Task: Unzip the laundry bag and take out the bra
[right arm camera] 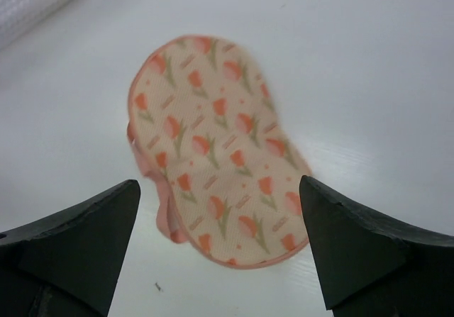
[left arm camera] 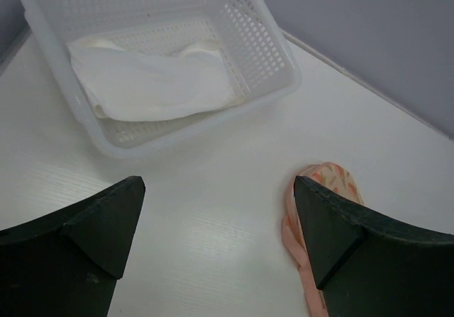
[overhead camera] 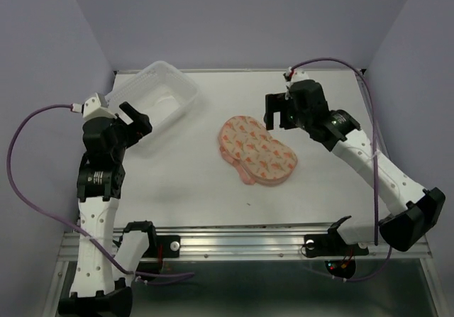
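Note:
The laundry bag [overhead camera: 257,151], peanut-shaped, cream-peach with orange tulip prints and pink edging, lies flat in the middle of the table. It fills the right wrist view [right arm camera: 218,147] and peeks out beside a finger in the left wrist view [left arm camera: 328,189]. The bra [left arm camera: 152,83], soft white fabric, lies inside the white perforated basket [overhead camera: 157,98]. My left gripper [overhead camera: 135,122] is open and empty, near the basket's near side. My right gripper [overhead camera: 278,115] is open and empty, raised above the bag's far right end.
The white basket [left arm camera: 264,54] stands at the back left of the table. Purple walls close in the back and sides. A metal rail [overhead camera: 241,242] runs along the near edge.

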Robot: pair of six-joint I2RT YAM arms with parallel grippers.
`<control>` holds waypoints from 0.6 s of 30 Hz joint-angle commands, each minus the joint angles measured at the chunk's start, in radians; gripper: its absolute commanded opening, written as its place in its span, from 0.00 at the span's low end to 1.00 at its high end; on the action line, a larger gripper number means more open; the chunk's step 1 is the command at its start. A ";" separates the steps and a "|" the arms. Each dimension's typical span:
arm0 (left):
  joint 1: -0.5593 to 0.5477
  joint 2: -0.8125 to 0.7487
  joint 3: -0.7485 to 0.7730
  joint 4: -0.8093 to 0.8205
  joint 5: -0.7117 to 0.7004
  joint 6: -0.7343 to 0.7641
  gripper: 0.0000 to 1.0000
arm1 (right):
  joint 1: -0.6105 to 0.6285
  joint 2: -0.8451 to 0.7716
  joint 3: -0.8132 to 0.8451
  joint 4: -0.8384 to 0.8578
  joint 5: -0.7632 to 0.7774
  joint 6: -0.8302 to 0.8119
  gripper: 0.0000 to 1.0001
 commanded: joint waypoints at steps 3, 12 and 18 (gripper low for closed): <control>-0.004 -0.103 0.157 -0.124 -0.168 0.061 0.99 | -0.019 -0.160 0.155 -0.088 0.508 0.036 1.00; -0.128 -0.278 0.330 -0.251 -0.315 0.223 0.99 | -0.019 -0.585 -0.025 0.107 0.580 -0.109 1.00; -0.142 -0.404 0.303 -0.329 -0.381 0.255 0.99 | -0.019 -0.789 -0.135 0.105 0.535 -0.131 1.00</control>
